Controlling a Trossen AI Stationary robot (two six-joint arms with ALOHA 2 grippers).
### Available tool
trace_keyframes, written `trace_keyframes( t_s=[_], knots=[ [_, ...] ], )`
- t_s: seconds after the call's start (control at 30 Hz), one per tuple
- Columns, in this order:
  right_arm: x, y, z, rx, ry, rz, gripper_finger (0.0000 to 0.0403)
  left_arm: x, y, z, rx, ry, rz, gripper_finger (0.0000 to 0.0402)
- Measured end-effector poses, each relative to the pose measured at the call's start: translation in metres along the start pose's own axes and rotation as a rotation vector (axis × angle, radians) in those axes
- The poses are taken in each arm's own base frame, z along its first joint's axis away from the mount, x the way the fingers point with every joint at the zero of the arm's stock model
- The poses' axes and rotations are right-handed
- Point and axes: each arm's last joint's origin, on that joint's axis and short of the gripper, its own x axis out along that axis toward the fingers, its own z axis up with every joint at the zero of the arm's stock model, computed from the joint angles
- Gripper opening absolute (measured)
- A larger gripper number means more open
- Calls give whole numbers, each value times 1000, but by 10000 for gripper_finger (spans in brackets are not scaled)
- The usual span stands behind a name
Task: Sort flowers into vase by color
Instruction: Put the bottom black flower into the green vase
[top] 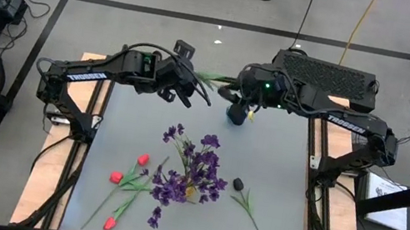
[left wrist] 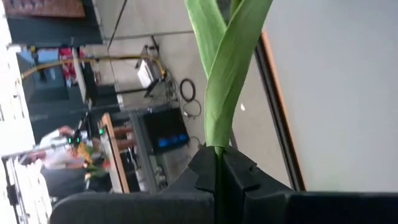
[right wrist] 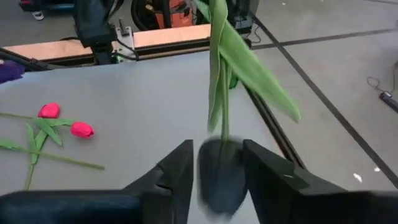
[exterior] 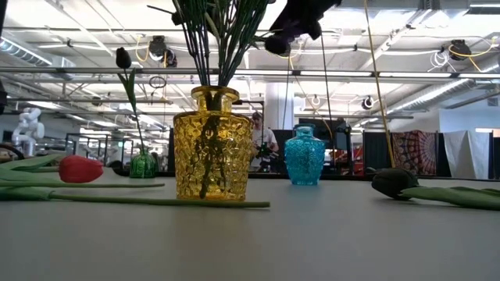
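Above the far middle of the worktop [top: 277, 187], the left end effector [left wrist: 219, 163] is clamped on the stem of a black flower [right wrist: 219, 174]. The right end effector [right wrist: 217, 171] sits spread around its dark head. Purple sprays [top: 193, 172], red tulips [top: 126, 177] and another black bloom [top: 238, 184] lie nearer the front.

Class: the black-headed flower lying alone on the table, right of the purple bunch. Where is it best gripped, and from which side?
Grip the stem about mid-length, coming straight down from above, fingers set across it. The black-headed flower lies flat, its thin stem running diagonally over bare table, clear of the purple bunch.
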Motion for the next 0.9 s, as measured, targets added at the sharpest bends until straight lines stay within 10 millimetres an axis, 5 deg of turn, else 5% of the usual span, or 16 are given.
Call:
trace_keyframes(
  t_s=[0.2,0.53,0.9],
  knots=[
    [-26,-1,6,-1,-55,-1,150,-22,9,-19,-116,-12,41,2],
    [-66,-1,-1,-4,-10,6,150,-84,31,-82,-444,-106,160,2],
    [-62,19,-15,-66,69,74,151,-147,37,-144,-663,-378,275,2]
  ],
)
